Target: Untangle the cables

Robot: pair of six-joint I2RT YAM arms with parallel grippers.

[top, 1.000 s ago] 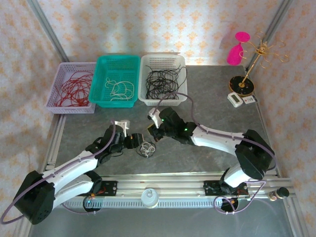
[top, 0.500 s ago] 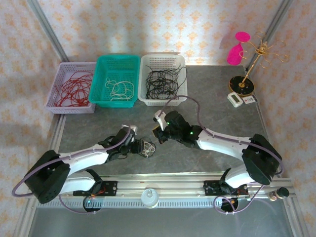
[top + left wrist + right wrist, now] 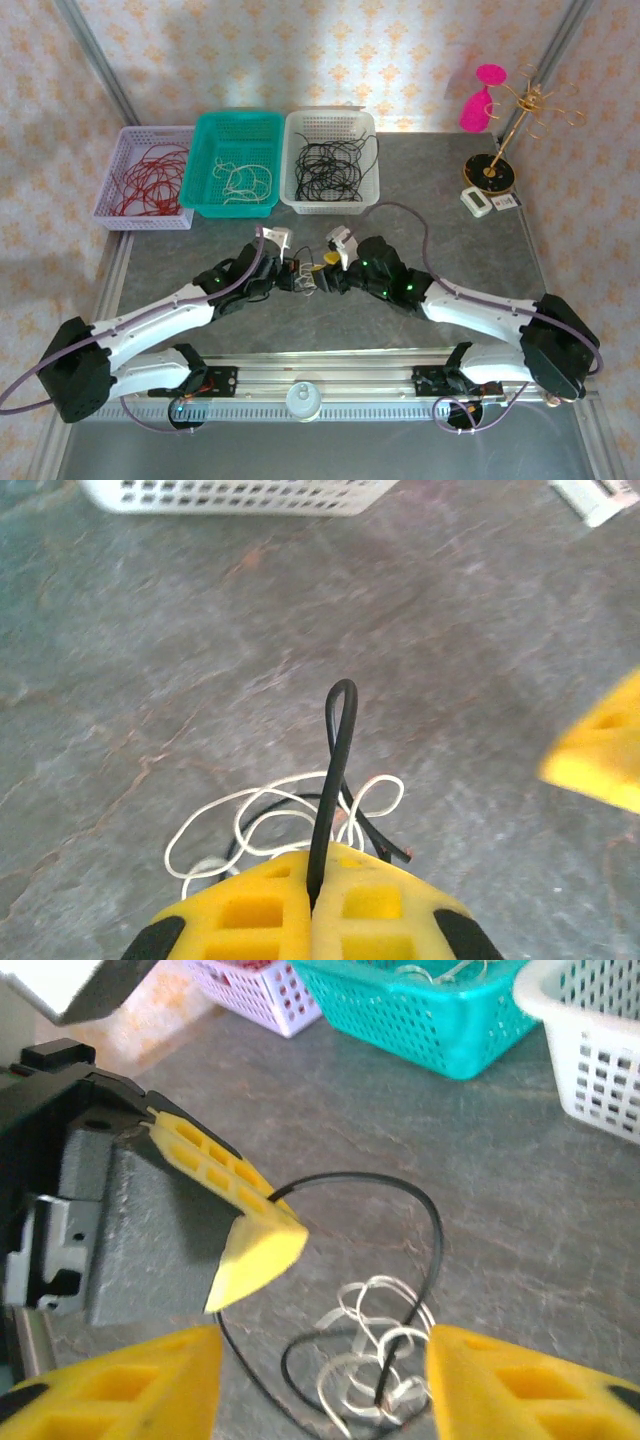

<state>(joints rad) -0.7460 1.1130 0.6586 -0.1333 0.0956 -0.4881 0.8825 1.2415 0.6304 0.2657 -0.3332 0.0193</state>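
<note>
The cables here are a small clump of white cable [image 3: 385,1345] and black cable [image 3: 420,1210] on the grey table, midway between the two arms [image 3: 305,281]. My left gripper [image 3: 315,865] is shut on a loop of the black cable [image 3: 335,770], which rises from between its yellow pads. White loops [image 3: 260,810] lie on the table just below it. My right gripper [image 3: 320,1360] is open, one yellow finger on each side of the clump. It faces the left gripper's fingers [image 3: 250,1240], a few centimetres away.
Three baskets stand in a row at the back: a lilac one [image 3: 125,150] with red cords, a teal one [image 3: 200,130] with white cords, a white one [image 3: 290,130] with black cords. A gold stand [image 3: 500,150], a pink object [image 3: 478,100] and a small scale [image 3: 478,202] stand at back right.
My left gripper moved onto the clump and shut on the black cable. My right gripper came up and back from the clump and opened.
</note>
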